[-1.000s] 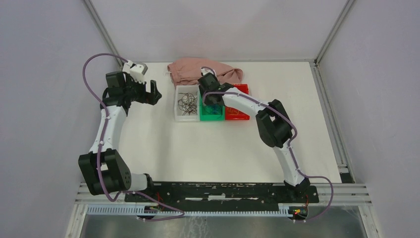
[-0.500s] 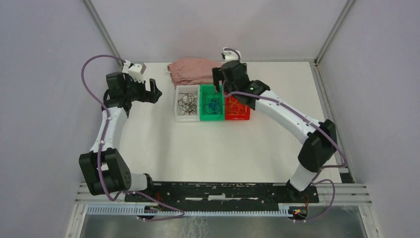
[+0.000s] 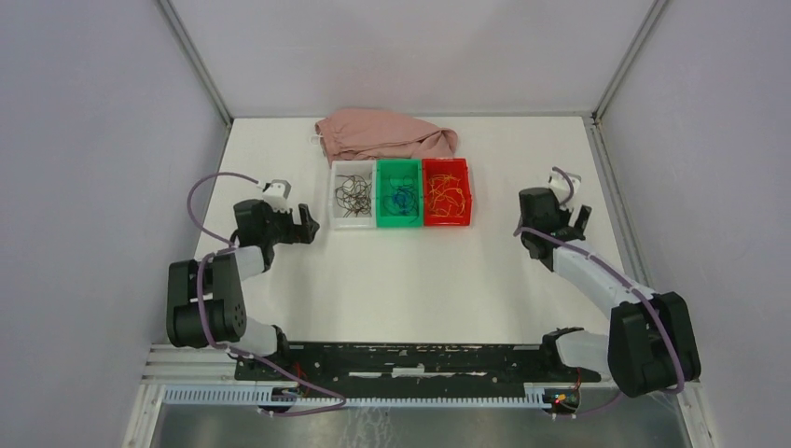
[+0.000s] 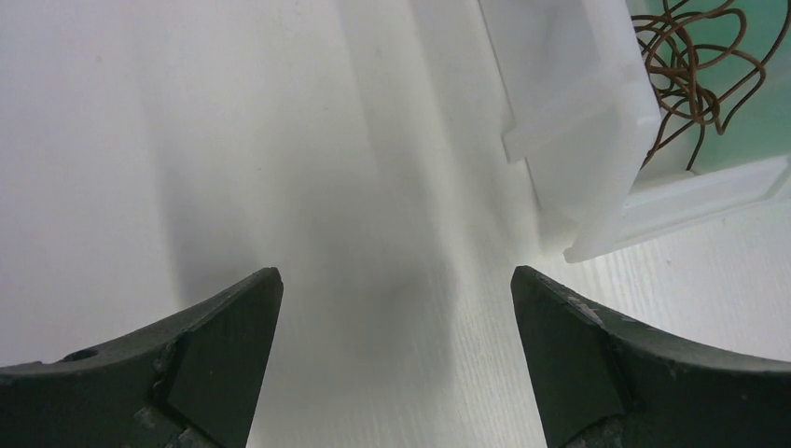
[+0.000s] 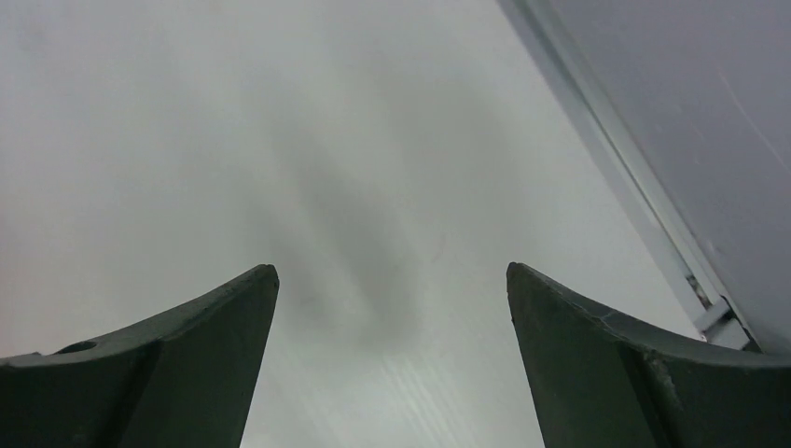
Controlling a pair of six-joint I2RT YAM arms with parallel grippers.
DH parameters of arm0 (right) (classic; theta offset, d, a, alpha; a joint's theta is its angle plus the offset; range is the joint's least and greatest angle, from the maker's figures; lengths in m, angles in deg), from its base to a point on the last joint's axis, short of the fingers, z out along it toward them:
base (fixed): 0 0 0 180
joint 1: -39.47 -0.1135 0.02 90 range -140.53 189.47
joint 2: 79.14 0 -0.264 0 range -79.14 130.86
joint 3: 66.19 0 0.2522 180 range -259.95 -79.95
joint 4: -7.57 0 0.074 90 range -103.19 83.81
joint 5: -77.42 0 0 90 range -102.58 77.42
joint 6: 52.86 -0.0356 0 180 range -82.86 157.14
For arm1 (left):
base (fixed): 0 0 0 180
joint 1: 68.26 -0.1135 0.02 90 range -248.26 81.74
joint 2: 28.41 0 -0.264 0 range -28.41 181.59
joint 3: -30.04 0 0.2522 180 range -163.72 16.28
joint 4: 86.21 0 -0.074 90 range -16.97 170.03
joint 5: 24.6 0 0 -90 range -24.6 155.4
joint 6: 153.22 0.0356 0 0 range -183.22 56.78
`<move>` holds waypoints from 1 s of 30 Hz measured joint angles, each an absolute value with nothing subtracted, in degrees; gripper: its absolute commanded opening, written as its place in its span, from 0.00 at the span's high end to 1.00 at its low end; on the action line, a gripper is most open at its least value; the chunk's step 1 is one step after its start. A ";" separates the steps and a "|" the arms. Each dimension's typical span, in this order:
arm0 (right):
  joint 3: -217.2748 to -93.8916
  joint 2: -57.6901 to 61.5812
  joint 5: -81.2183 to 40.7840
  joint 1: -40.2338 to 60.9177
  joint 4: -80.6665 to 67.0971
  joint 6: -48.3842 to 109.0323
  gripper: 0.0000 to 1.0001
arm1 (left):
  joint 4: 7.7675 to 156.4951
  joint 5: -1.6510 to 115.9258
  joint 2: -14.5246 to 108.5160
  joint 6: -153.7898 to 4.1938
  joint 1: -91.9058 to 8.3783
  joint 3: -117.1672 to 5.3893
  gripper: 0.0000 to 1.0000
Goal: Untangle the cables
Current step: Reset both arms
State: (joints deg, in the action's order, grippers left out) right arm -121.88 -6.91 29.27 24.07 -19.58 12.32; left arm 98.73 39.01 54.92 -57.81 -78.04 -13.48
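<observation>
Seemingly the sorting is done: the dark brown cables (image 3: 353, 191) lie in the white bin (image 3: 353, 224), the blue cables (image 3: 401, 198) in the green bin (image 3: 399, 223) beside it, and the yellow-orange cables (image 3: 446, 194) in the red bin (image 3: 447, 222). The three bins touch in a row on the desk (image 3: 401, 280), just in front of a crumpled pink cloth (image 3: 382, 135). No loose strand shows on the desk around them.

The left fingers (image 4: 205, 345) are spread wide and hold nothing, low over the desk just beside the white bin's corner. The right fingers (image 5: 187, 345) are likewise spread and empty, well apart from the bins near the desk's right edge.

I judge the step in hand to be parking the arms. To do it well, the left arm should draw away from the white bin rather than sweep past it, since a nudge could shift the row or flick curly wire over the rim. Whether any bin holds a stray colour I cannot tell at this size.
</observation>
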 measured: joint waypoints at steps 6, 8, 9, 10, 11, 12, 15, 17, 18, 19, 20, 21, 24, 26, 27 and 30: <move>-110.14 -6.65 39.72 29.14 -9.17 14.05 0.01 | 115.27 39.95 56.36 -60.17 -77.41 -7.16 0.01; -108.90 -5.64 41.81 30.45 -3.32 14.86 0.01 | 122.55 40.16 56.36 -60.89 -77.00 -4.32 0.01; -107.54 -5.82 42.14 30.89 -0.12 15.51 0.01 | 125.87 40.78 56.38 -60.93 -76.51 -2.70 0.01; -105.79 -6.25 41.90 31.31 3.00 15.97 0.01 | 127.91 41.61 56.36 -60.93 -75.68 -1.48 0.01; -104.16 -6.62 41.55 31.63 5.27 16.47 0.01 | 129.02 42.70 56.36 -60.93 -74.70 -0.84 0.01; -103.06 -6.71 41.25 31.85 6.78 17.00 0.01 | 130.09 43.53 56.38 -60.93 -73.54 -0.39 0.01; -102.84 -6.30 39.83 32.20 8.58 18.22 0.01 | 133.02 46.31 56.36 -60.91 -71.01 -0.10 0.01; -103.17 -6.32 39.08 32.20 8.79 18.46 0.01 | 135.49 48.21 56.36 -60.91 -70.37 0.53 0.01; -103.22 -6.41 38.84 32.20 8.86 18.42 0.01 | 137.72 49.08 56.49 -60.91 -70.26 1.41 0.01; -103.11 -6.60 38.43 32.20 9.23 18.40 0.01 | 140.47 49.91 56.93 -60.93 -70.22 2.61 0.01; -102.63 -7.00 38.03 32.20 10.50 18.55 0.01 | 143.38 50.46 57.52 -60.93 -70.09 4.18 0.01; -101.99 -7.30 37.62 32.20 12.47 18.83 0.01 | 144.17 51.25 57.80 -60.91 -69.96 5.32 0.01; -100.66 -6.49 36.04 32.20 18.08 20.25 0.01 | 145.11 53.21 58.20 -60.91 -69.37 6.24 0.01; -100.66 -4.20 33.42 32.22 22.48 21.70 0.00 | 145.24 53.91 58.24 -60.91 -69.24 5.91 0.01; -100.53 -2.78 31.89 32.25 25.19 22.66 0.00 | 145.37 54.39 58.24 -60.93 -69.15 5.78 0.01; -99.57 1.44 27.13 32.25 32.16 25.46 0.01 | 145.57 55.03 58.24 -60.93 -69.15 5.67 0.01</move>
State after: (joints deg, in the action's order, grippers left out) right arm -99.57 1.44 27.13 32.25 32.16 25.46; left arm 145.57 55.03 58.24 -60.93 -69.15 5.67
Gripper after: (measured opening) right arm 0.994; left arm 0.993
